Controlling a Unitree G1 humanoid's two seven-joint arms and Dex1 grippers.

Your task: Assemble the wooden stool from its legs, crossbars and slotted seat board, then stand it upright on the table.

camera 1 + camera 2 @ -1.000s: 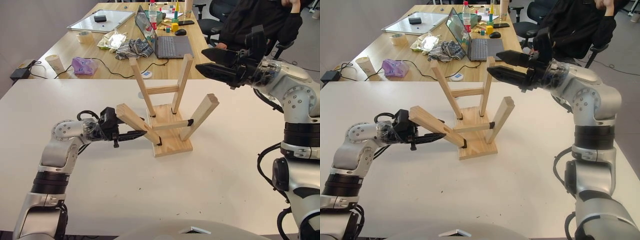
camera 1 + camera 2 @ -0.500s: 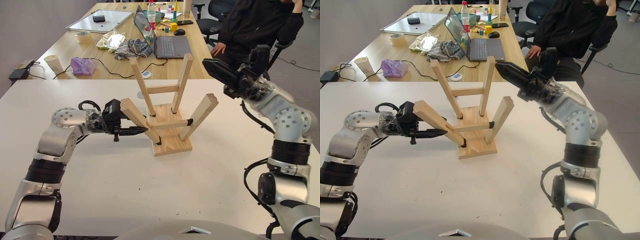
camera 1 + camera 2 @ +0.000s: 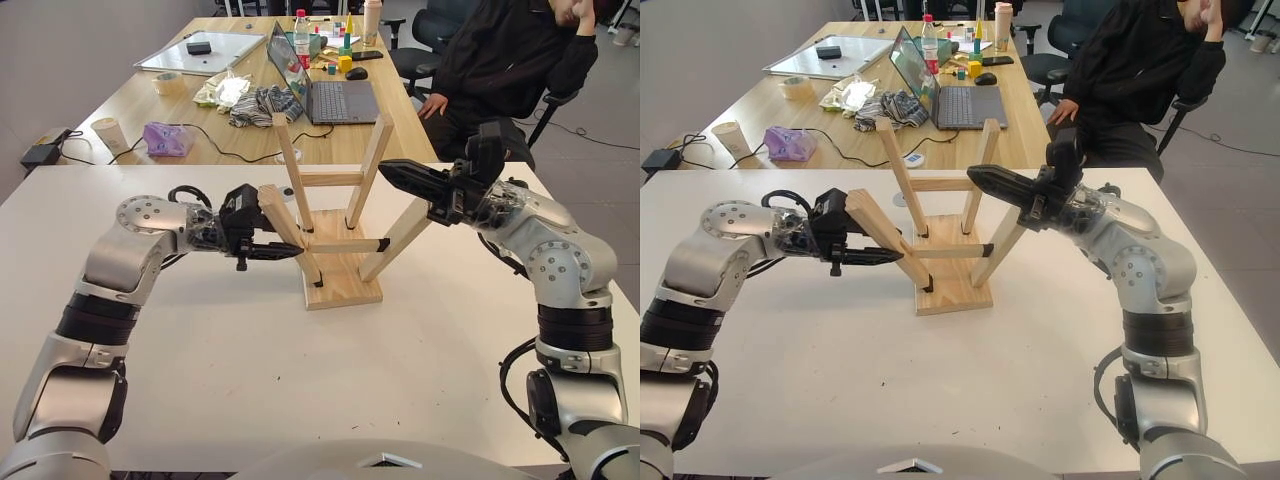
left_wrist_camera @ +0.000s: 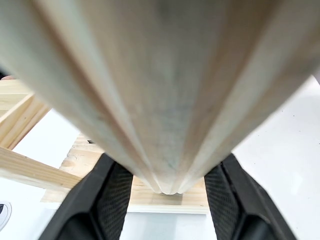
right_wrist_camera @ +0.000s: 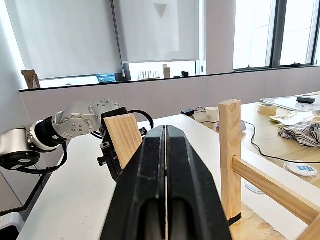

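— Since 1 s ago the right gripper (image 3: 390, 169) has swung down from the upper right of the head view to just right of centre. The left gripper (image 3: 288, 253) has come in from the left and tipped the leg it holds steeper.

— Where is the stool now?

— The pale wooden stool (image 3: 340, 246) sits upside down at the centre of the frame on the white table (image 3: 200, 380). Its flat slotted seat board (image 3: 348, 290) lies on the tabletop and its 4 square legs point up.

— And the crossbars?

— 2 are in place. The upper thin crossbar (image 3: 328, 180) joins the 2 far legs, and the lower thin crossbar (image 3: 358, 244) joins the 2 near legs, close to the seat.

— What is the left gripper doing?

— It is clamped on the near left leg (image 3: 274, 203), which leans out toward the left of the frame. In the left wrist view the black fingers (image 4: 112, 195) sit on either side of the wood.

— And the right one?

— Its long black fingers (image 5: 150, 190) are pressed together with no gap and hold nothing. The tip hangs just right of the far right leg (image 3: 365, 170), above the slanting near right leg (image 3: 398, 240). Whether it touches either leg, I cannot tell.

— Anything behind?

— An open grey laptop (image 3: 335, 95) stands on the brown wooden desk (image 3: 220, 130) along the top of the frame, well apart from the stool.
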